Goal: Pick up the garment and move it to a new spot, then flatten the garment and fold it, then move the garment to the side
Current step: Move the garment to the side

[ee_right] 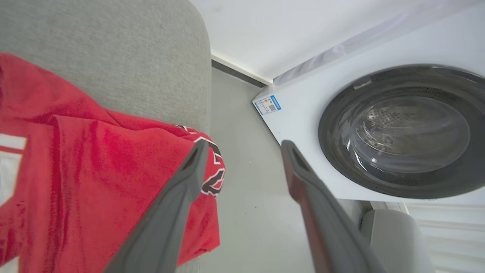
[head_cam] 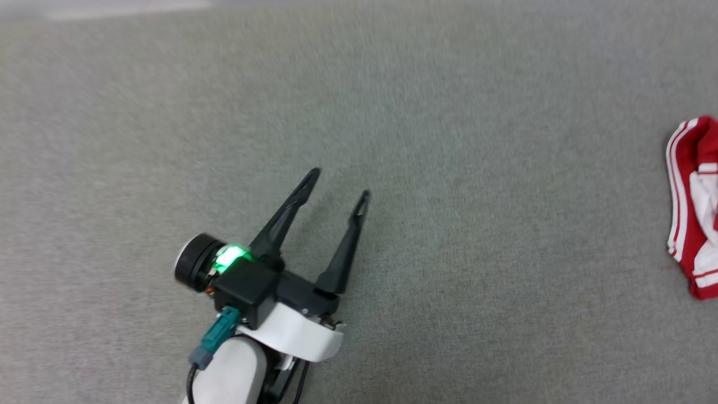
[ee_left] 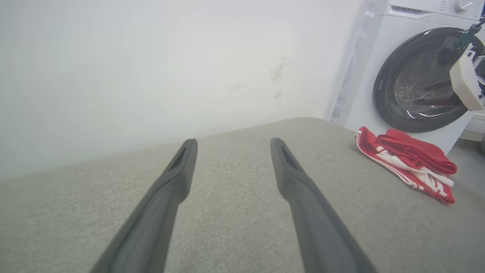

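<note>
Lying in a compact, layered bundle, the red basketball-style shirt with white sleeves and red-white striped trim [head_cam: 693, 207] sits at the rim of the grey fabric-covered padded surface [head_cam: 392, 112], well off to the right of the left gripper [head_cam: 339, 182]. That gripper hovers over bare grey cloth with its two long dark fingers spread wide and nothing between them. In its own wrist view the shirt [ee_left: 409, 163] shows ahead and to the right, in front of the white front-loading washing machine [ee_left: 379, 41].

The right gripper [ee_right: 245, 146] is also spread apart and empty. The shirt [ee_right: 94, 170] lies just below and to the left of its left finger, with a corner bearing black, white-outlined lettering drooping over the rim. Past the fingertips are bare floor and the washing machine [ee_right: 303, 94].

Judging by the stacked layers and the spot at the side, the moving, flattening and folding look done and the last placement made. The fold looks loose rather than crisp. What seems left, at most, is drawing the right arm clear.
</note>
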You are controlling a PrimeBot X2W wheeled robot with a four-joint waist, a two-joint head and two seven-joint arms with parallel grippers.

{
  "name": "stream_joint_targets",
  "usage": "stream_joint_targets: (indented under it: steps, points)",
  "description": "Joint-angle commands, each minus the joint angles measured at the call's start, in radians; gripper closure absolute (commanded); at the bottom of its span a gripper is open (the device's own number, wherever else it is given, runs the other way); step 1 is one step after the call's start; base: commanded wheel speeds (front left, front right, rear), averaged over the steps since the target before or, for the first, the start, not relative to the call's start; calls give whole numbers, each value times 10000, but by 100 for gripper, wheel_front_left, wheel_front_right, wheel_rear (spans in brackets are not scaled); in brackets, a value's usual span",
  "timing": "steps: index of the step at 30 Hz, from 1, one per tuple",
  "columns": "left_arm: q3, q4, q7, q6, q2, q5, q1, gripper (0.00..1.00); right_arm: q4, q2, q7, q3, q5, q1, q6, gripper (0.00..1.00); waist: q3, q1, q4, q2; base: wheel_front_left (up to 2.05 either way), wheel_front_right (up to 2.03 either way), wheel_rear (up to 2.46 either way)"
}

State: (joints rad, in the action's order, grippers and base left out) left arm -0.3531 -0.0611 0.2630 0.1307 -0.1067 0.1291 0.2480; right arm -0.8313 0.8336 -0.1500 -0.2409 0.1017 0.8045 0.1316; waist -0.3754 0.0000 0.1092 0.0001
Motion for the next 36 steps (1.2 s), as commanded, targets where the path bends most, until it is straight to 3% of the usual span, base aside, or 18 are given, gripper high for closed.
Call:
stream_joint_targets:
  steps: [1,6,11,20,28,36]
  points:
    - [187,90,21,-16,48,39,-225,0,194,-176,146,-136,209,65,-19,0,806,0,-255,-1,0,0,0]
    - [950,261,21,-28,217,131,-827,0,1156,-863,739,-361,1035,-449,-18,0,1702,0,-516,-1,0,0,0]
    - [1560,448,21,-24,339,111,-1366,0,2490,-1726,1439,95,1715,-1317,-18,0,2415,0,-760,-1,0,0,0]
    - [2165,780,21,-18,461,193,-2068,0,5244,-4318,2541,2177,2001,-4089,-18,0,3124,0,-1112,-1,0,0,0]
    - [2336,1038,21,-12,528,245,-2303,0,7375,-6735,3325,3030,1620,-6517,-16,0,3294,0,-1362,-1,0,0,0]
    - [2297,1321,21,-9,542,449,-2551,0,7593,-7577,3955,2886,1447,-7718,-15,0,3391,0,-1396,-1,0,0,0]
